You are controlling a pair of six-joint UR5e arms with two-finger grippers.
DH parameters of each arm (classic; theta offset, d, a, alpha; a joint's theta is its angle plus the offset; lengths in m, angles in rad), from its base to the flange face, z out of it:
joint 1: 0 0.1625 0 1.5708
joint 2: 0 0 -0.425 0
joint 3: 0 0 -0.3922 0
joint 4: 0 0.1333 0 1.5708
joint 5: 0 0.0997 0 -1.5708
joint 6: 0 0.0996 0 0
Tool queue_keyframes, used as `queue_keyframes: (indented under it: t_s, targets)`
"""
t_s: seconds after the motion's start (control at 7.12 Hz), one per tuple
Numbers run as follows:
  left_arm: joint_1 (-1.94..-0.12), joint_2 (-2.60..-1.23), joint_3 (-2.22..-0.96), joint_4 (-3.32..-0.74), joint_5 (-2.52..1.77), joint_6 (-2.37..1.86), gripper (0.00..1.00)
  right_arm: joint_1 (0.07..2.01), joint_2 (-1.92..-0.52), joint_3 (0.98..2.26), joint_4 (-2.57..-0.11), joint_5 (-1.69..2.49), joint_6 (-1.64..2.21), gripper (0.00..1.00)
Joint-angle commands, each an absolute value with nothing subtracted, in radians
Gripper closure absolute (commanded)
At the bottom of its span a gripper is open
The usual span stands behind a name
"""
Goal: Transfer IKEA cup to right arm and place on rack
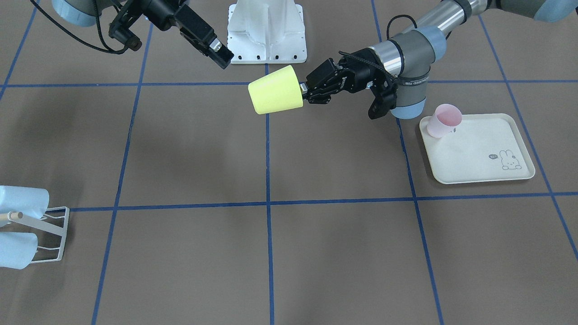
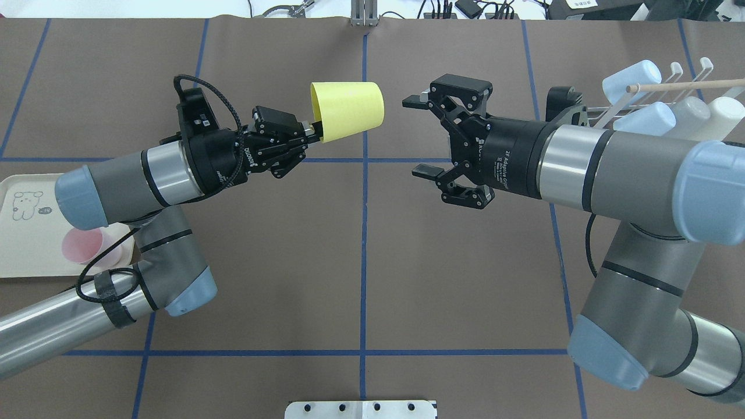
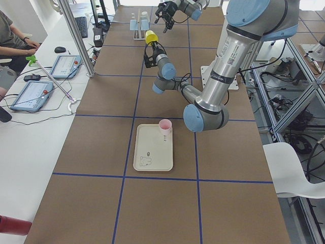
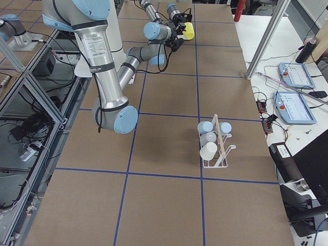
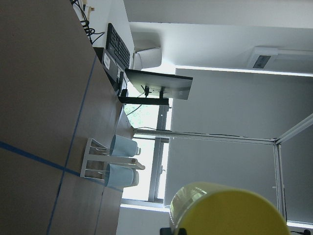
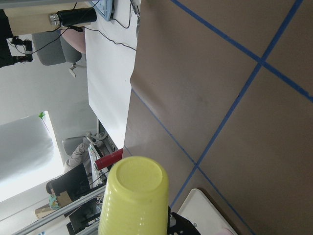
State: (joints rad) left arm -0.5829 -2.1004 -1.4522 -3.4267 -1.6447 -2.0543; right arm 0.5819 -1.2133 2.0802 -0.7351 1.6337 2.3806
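The left pincer (image 2: 314,131) clenches the yellow cup (image 2: 349,110), seemingly at its rim; the right pincer (image 2: 417,137) gapes wide nearby.

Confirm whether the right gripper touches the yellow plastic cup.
Apart. Overhead view shows table between the open right gripper and the yellow plastic cup that the left gripper holds.

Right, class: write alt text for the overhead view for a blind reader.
The left gripper holds a yellow cup sideways by its rim, facing the open right gripper across a gap. A rack of pale cups stands far right; a pink cup on a cream tray, far left.
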Motion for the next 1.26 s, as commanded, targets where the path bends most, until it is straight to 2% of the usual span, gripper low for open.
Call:
queue_keyframes:
  t_s: [0.0,1.12]
  targets:
    - [-0.552,-2.112,-1.451,-3.435,-1.641,-2.045,1.00,0.591,-1.204,2.069,-0.735,1.631,2.391,0.00]
    - [-0.542,-2.157,-1.442,-3.422,-1.646,-2.042,1.00,0.591,-1.192,2.051,-0.735,1.631,2.395,0.00]
